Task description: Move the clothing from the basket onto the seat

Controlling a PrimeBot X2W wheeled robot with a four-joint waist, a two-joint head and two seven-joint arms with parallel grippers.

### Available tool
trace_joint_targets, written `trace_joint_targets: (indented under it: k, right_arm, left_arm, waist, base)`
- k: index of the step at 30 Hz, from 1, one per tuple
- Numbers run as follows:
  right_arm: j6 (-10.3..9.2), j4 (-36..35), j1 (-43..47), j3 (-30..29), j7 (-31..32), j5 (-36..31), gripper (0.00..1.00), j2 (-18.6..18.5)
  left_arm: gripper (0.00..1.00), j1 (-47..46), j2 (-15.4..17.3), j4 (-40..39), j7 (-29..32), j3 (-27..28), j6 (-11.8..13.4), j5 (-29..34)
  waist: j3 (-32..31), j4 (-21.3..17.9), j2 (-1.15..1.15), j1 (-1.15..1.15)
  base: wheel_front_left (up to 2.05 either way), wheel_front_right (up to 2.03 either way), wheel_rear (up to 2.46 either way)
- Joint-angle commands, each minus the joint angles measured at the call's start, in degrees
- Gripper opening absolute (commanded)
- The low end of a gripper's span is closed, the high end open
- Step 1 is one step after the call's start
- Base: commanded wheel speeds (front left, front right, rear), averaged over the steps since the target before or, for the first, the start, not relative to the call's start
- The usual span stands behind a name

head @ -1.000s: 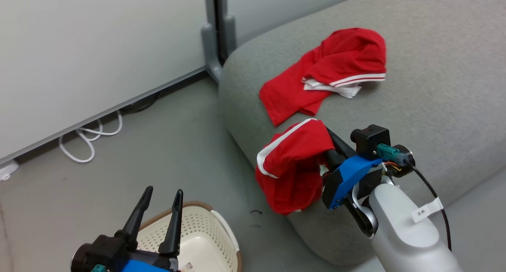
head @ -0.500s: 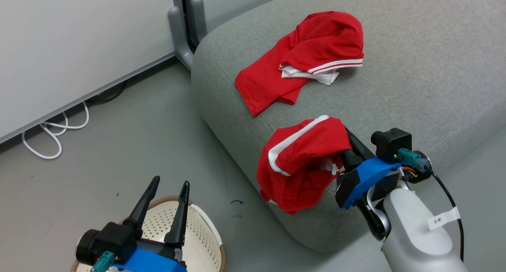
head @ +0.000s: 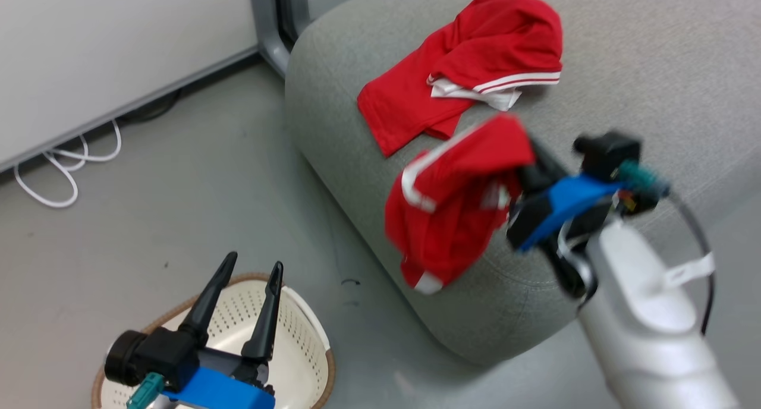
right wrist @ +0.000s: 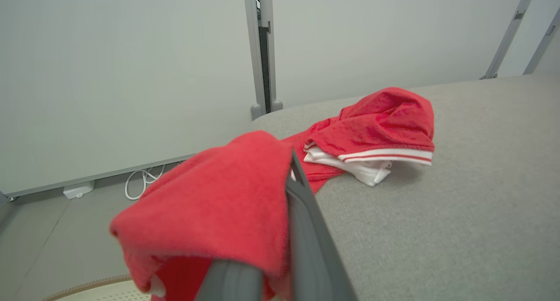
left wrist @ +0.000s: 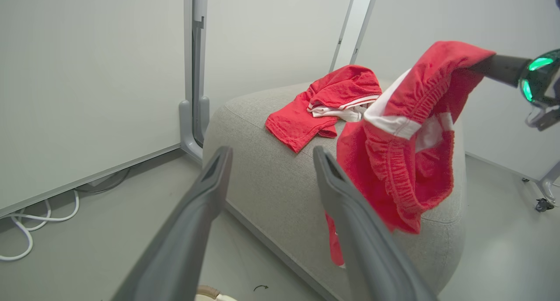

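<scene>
While left fingers (head: 208,302) gape apart, right fingers (right wrist: 302,218) clamp 1 crumpled red white-striped garment (head: 452,207).

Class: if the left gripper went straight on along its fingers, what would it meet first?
The left gripper would probably meet the seat first, on its side; the hanging red garment sits just right of that line, depth unclear.

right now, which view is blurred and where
Head view: motion blur smears the right tool and the held red garment; the other garment on the seat is slightly soft. Left wrist view: crisp. Right wrist view: seat sharp, held garment slightly softer up close.
</scene>
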Motion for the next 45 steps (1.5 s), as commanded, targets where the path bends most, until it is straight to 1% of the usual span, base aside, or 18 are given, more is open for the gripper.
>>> trace_joint_targets:
  k: [1, 4, 6, 10, 12, 16, 18, 22, 24, 26, 28, 30, 34, 35, 36, 37, 41, 45]
  right_arm:
    - [0.03, -0.67, -1.66, -0.42, -0.07, 0.38, 0.0, -0.13]
    - [0.03, -2.04, -6.9, -3.66, 1.0, 3.11, 0.0, -1.37]
    - [0.03, -3.28, -10.37, -5.49, 3.01, 5.94, 0.0, -3.75]
    - [0.03, -5.76, -17.03, -9.06, 7.88, 9.93, 0.0, -10.23]
    - [0.03, -6.44, -20.22, -12.65, 9.52, 11.03, 0.0, -13.2]
    - [0.03, -6.44, -26.61, -20.86, 10.72, 11.3, 0.0, -16.99]
    - [0.03, -5.94, -29.6, -25.56, 10.13, 10.15, 0.0, -18.32]
    - [0.03, -3.58, -34.91, -35.0, 7.82, 6.92, 0.0, -18.88]
    - [0.03, -1.78, -35.83, -37.91, 6.93, 4.97, 0.0, -18.15]
    - [0.03, 0.41, -34.47, -38.8, 6.3, 2.44, 0.0, -17.68]
    - [0.02, 3.27, -31.66, -37.76, 6.39, -1.26, 0.0, -18.53]
    - [0.02, 6.26, -30.24, -37.81, 5.7, -4.02, 0.0, -18.36]
    - [0.01, 11.85, -28.96, -38.72, 3.67, -6.79, 0.0, -17.24]
    - [0.02, 12.93, -28.92, -38.95, 3.04, -7.33, 0.29, -17.12]
    - [0.02, 13.73, -29.0, -39.05, 2.39, -7.88, 0.6, -17.07]
    - [0.02, 14.61, -29.1, -39.14, 1.88, -8.34, 1.0, -16.94]
    - [0.02, 17.51, -29.02, -38.93, 0.14, -9.91, 1.0, -16.99]
    - [0.02, 19.24, -27.35, -38.44, -1.41, -10.39, 1.0, -17.61]
  left_arm:
    - [1.0, -1.07, 0.52, -0.32, -0.27, 0.11, -0.05, 0.25]
    - [1.0, -2.32, 1.89, -0.96, -0.27, -0.41, -0.05, 0.61]
    - [1.0, -3.82, 2.82, -1.88, -0.27, -1.17, -0.05, 0.82]
    - [1.0, -6.47, 5.13, -4.01, -0.26, -0.81, -0.05, 1.4]
    - [1.0, -7.95, 6.27, -5.56, 0.02, -0.2, 0.02, 1.87]
    - [1.0, -9.9, 8.53, -9.67, 1.25, 1.03, 0.52, 2.71]
    - [1.0, -10.6, 9.51, -11.94, 1.84, 1.65, 0.8, 3.01]
    - [1.0, -11.54, 11.52, -16.43, 3.21, 2.78, 1.18, 3.74]
    - [1.0, -11.88, 12.23, -18.52, 3.84, 3.11, 1.4, 3.96]
    - [1.0, -12.1, 12.66, -20.11, 4.26, 3.43, 1.67, 4.26]
    - [1.0, -12.54, 12.49, -21.51, 4.27, 3.59, 2.06, 4.24]
    - [1.0, -12.54, 12.51, -22.23, 4.18, 3.8, 2.36, 4.21]
    - [1.0, -11.83, 12.72, -22.29, 4.27, 3.57, 2.6, 4.1]
    - [1.0, -11.75, 12.64, -22.13, 4.19, 3.48, 2.65, 4.0]
    - [1.0, -11.69, 12.48, -22.04, 3.98, 3.48, 2.77, 3.84]
    - [1.0, -11.66, 12.24, -21.88, 3.67, 3.52, 2.81, 3.72]
    - [1.0, -11.52, 11.4, -20.22, 2.68, 2.71, 2.65, 3.15]
    - [1.0, -12.3, 9.48, -17.46, 1.22, 1.55, 2.33, 2.35]
  waist:
    - [2.23, 0.95, 0.0, 0.0]
    - [5.78, 2.62, 0.0, 0.0]
    - [8.62, 4.17, 0.0, 0.0]
    - [14.98, 6.47, 0.0, 0.0]
    - [18.41, 7.3, 0.0, 0.0]
    - [24.42, 8.54, 0.0, 0.0]
    - [26.96, 9.06, 0.0, 0.0]
    - [31.57, 9.99, 0.0, 0.0]
    - [33.51, 10.49, 0.0, 0.0]
    - [34.86, 11.05, 0.0, 0.0]
    - [35.82, 11.8, 0.0, 0.0]
    - [36.51, 12.21, 0.0, 0.0]
    - [36.71, 12.53, 0.0, 0.0]
    - [36.54, 12.58, 0.0, 0.0]
    - [36.31, 12.64, 0.0, 0.0]
    - [35.98, 12.71, 0.0, 0.0]
    - [33.54, 13.16, 0.0, 0.0]
    - [29.66, 14.34, 0.0, 0.0]
  base:
    - [0.0, 0.0, 0.0]
    - [0.0, 0.0, 0.0]
    - [0.0, 0.0, 0.0]
    - [0.0, 0.0, 0.0]
    - [0.0, 0.0, 0.0]
    - [0.0, 0.0, 0.0]
    - [0.0, 0.0, 0.0]
    - [0.0, 0.0, 0.0]
    - [0.0, 0.0, 0.0]
    - [0.0, 0.0, 0.0]
    - [0.0, 0.0, 0.0]
    - [0.0, 0.0, 0.0]
    - [0.0, 0.0, 0.0]
    - [0.0, 0.0, 0.0]
    - [0.0, 0.0, 0.0]
    - [0.0, 0.0, 0.0]
    - [0.0, 0.0, 0.0]
    - [0.0, 0.0, 0.0]
